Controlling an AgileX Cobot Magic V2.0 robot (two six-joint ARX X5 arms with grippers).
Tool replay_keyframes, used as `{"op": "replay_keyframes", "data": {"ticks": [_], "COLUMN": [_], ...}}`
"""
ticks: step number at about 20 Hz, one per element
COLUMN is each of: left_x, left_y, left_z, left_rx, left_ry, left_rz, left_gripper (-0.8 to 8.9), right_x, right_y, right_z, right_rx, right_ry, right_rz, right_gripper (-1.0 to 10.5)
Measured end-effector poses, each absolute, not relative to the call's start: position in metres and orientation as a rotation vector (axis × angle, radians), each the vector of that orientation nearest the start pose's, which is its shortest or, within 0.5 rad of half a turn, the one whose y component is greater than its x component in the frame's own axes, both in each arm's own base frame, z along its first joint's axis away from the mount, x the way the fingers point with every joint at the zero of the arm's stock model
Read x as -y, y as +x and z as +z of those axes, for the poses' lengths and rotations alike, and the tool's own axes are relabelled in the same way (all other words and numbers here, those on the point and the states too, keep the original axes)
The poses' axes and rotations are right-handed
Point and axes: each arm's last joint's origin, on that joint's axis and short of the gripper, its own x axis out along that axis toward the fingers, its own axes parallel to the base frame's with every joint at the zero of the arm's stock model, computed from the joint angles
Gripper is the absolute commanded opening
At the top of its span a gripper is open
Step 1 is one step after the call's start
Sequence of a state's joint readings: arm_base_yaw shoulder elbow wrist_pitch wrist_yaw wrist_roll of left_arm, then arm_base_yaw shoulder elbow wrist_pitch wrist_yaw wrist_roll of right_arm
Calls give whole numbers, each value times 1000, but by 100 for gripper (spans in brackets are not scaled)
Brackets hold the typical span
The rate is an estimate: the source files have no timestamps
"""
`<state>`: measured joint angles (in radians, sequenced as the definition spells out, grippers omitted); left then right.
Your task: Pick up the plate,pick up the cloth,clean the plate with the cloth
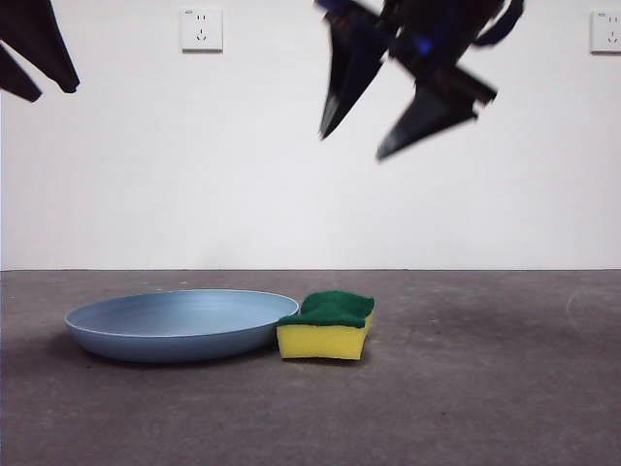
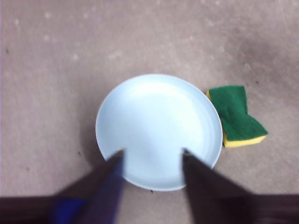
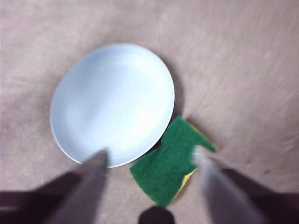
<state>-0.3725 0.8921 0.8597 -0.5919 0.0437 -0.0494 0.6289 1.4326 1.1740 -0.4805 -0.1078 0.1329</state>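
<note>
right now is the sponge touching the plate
Touching. In the front view the sponge has its green edge resting against the plate rim, and the left wrist view shows no gap between them.

This looks like a bare robot test room or lab rather than a lived-in home. A plain white wall [image 1: 291, 194] rises straight from the far edge of the bench, carrying only two white power sockets, one [image 1: 201, 29] high above the far left part and one [image 1: 606, 31] at the far right corner. The bench top [image 1: 466, 388] is dull grey, scuffed and unadorned. Dark robot arms hang over it, one [image 1: 412, 73] above the middle and one [image 1: 34, 49] at the top left corner.
</note>
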Motion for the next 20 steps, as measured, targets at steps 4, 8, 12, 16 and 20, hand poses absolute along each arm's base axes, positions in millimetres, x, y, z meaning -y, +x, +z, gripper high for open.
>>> {"op": "replay_keyframes", "data": {"ticks": [4,8,12,16,20], "left_x": [67,65,57,50,48], "left_y": [170,164,151,135,129], "left_z": [310,303,268,232,228], "left_rx": [-563,-451,-381,-313,-274], "left_ry": [68,57,41,-42,-69], "left_rz": [-380,-371,-309,-292,-293], "left_gripper": [-9,-9,-9,-9,-1], "right_x": [-169,-157,-143,-129,-121], "right_y": [230,214,195,170,158], "right_z": [319,309,284,258,248], "right_rx": [-656,-588,-519,-447,-457], "right_ry": [-104,-104,-74,-51,-55], "right_rz": [624,599,575,519,502], "right_gripper": [-16,-16,-16,-15,-10]}}
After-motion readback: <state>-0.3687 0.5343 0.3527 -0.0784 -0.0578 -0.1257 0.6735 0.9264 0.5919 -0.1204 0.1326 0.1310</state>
